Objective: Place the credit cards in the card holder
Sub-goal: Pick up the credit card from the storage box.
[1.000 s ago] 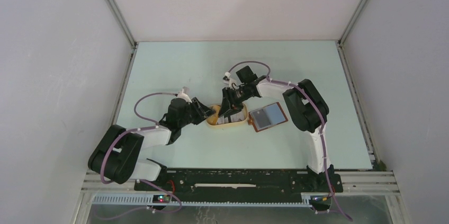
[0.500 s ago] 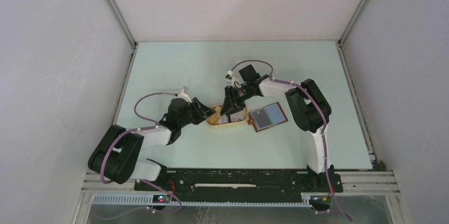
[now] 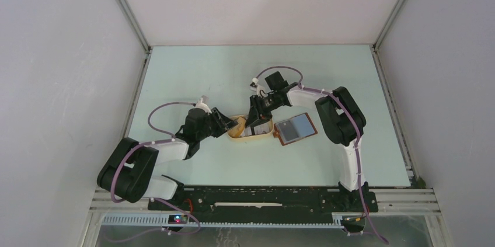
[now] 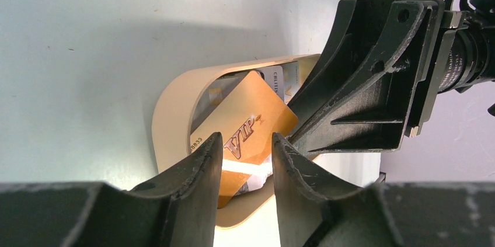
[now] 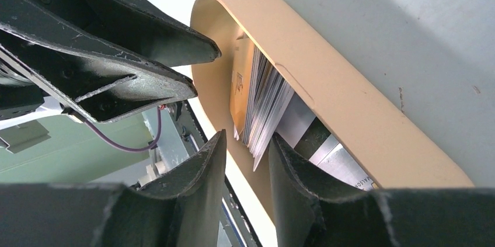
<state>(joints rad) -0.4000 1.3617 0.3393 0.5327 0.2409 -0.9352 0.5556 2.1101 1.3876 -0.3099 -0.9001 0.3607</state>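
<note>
The tan-orange card [image 4: 250, 115] reads "VIP"; the number "8833" is also legible.

"What carries everything?"

"A pale mint-green tabletop [image 3: 204, 72], flat and matte, with white panels on three sides."

"And what lies directly on it?"

"An oval cream tray [image 3: 260, 136], near the middle. Just to the right of the tray the card holder [image 3: 295, 128] lies open and flat, greyish inside facing up, with a reddish-brown edge around it."

"Do they touch?"

"They sit very close. I cannot tell whether they touch."
</note>
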